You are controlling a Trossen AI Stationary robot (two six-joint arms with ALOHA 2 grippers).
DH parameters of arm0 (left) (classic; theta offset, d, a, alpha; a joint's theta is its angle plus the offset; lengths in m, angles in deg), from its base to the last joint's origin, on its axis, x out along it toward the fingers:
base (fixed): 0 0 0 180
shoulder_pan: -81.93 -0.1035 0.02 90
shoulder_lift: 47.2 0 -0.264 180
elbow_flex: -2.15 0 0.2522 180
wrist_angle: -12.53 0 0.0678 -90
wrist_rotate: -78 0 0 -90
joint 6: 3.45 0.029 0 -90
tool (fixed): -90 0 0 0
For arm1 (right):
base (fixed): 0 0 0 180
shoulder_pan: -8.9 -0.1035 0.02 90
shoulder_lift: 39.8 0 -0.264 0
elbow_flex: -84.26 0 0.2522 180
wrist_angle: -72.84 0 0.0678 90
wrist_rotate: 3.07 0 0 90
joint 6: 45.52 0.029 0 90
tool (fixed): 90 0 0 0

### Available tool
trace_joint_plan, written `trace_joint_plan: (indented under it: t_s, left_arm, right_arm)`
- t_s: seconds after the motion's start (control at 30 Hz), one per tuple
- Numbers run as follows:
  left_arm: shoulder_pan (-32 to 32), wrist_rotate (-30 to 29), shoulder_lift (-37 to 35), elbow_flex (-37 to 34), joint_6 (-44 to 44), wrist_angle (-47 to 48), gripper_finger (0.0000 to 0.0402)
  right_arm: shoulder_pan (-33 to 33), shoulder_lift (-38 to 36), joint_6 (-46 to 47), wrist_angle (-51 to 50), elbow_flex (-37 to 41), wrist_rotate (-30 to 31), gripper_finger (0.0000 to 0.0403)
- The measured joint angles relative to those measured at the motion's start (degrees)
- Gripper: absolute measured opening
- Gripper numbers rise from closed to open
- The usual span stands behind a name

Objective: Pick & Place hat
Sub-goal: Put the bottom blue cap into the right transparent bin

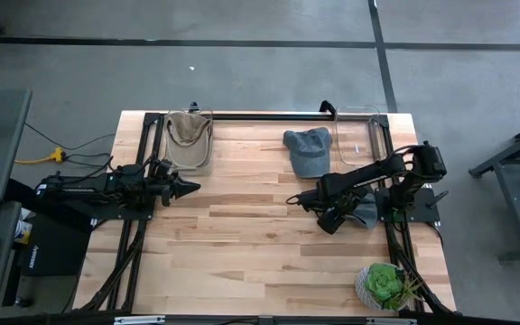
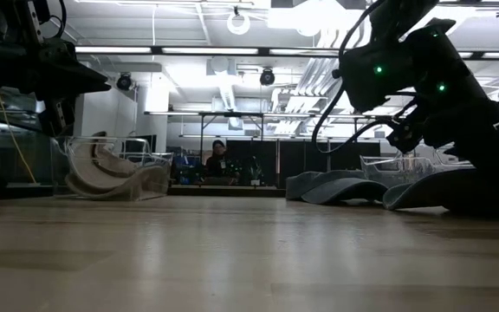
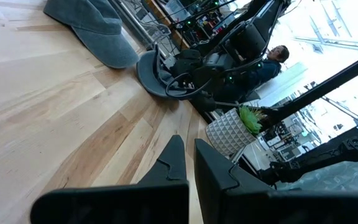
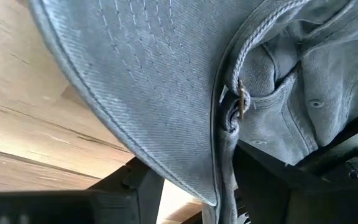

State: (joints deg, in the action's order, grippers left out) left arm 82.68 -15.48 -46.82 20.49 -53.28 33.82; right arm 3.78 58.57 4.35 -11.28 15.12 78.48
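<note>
On the pale, streaky wooden table [image 1: 242,244], the right gripper [image 1: 339,219] sits low at about 3 o'clock from the table's middle, its fingers closing around a soft grey-blue denim hat [image 1: 361,210] that lies crumpled under the arm. The right wrist view shows the hat's curved, stitched brim [image 4: 135,81] and folded crown in front of the parted dark fingers [image 4: 143,185], the cloth matte and finely woven. A second grey-blue cap [image 1: 307,149] rests at roughly 1 o'clock, its brim pointing toward the near edge, just beside a clear, rounded plastic bin [image 1: 357,134] at the far right corner. At 11 o'clock another clear bin [image 1: 189,140] holds a khaki cap [image 1: 188,129] (its crown slumped and creased). The left gripper [image 1: 188,188] waits at 9 o'clock, hovering above bare wood with its two pointed fingers [image 3: 169,165] drawn nearly together and holding nothing. A spiky green plant in a white, diamond-textured pot [image 1: 382,285] stands at 5 o'clock near the table's corner.
</note>
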Motion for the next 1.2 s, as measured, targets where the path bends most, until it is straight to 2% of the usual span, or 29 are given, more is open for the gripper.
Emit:
trace_joint_plan:
  t_s: [0.33, 0.53, 0.83, 1.2]
  left_arm:
    - [0.0, 0.0, 0.0, 0.0, 0.0, 0.0, 0.0001]
    - [0.0, 0.0, 0.0, 0.0, 0.0, 0.0, 0.0001]
    - [0.0, 0.0, 0.0, 0.0, 0.0, 0.0, 0.0001]
    - [0.0, 0.0, 0.0, 0.0, 0.0, 0.0, 0.0001]
  right_arm:
    - [-0.3, -0.1, 1.1, 2.0, 0.0, -3.5, 0.0111]
    - [-1.5, -0.8, 1.2, 6.7, 0.0, -5.1, 0.0073]
    - [-4.5, -5.9, 1.8, 14.6, -0.1, -2.7, 0.0016]
    - [-8.3, -14.3, 4.1, 22.5, -0.1, 2.7, 0.001]
